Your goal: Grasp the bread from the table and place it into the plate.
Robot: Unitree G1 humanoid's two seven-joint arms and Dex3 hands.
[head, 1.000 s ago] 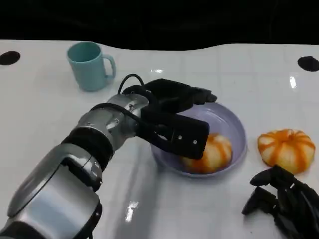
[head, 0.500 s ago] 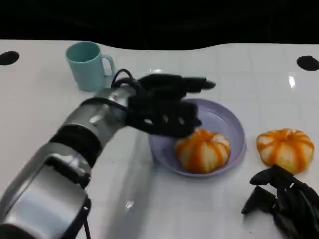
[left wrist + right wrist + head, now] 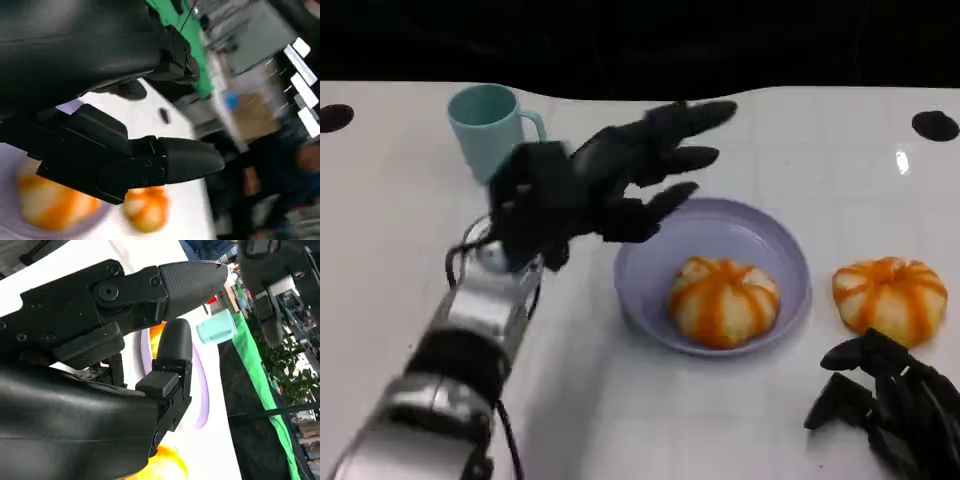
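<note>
White table (image 3: 400, 250), black backdrop behind it. One bread roll (image 3: 724, 301) now sits inside the purple plate (image 3: 780, 250), resting on the plate floor, nothing touching it. A second ago the left hand (image 3: 590, 195) was down over that roll inside the plate; half a second ago it had lifted just clear of it. Now the hand is up and pulled back toward the teal mug (image 3: 485, 128), fingers spread, holding nothing. So the release happened and the arm is retracting.

Left wrist view agrees: fingers (image 3: 185, 160) extended with no load, roll in the plate blurred beneath the palm side, a second roll further off on the table.

Second roll (image 3: 889, 297) sits on the table just beside the plate rim, apart from it, same spot as in the earlier frames. Right hand (image 3: 885, 400) is low at the near edge of the table, close to that roll but not touching; fingers look loosely curled with nothing in them. It hasn't moved across the three head frames.

Judgement: first placement is done. If the task covers both rolls, the second is the right hand's reach. Risk is low; the placed roll sits well inside the rim.
</note>
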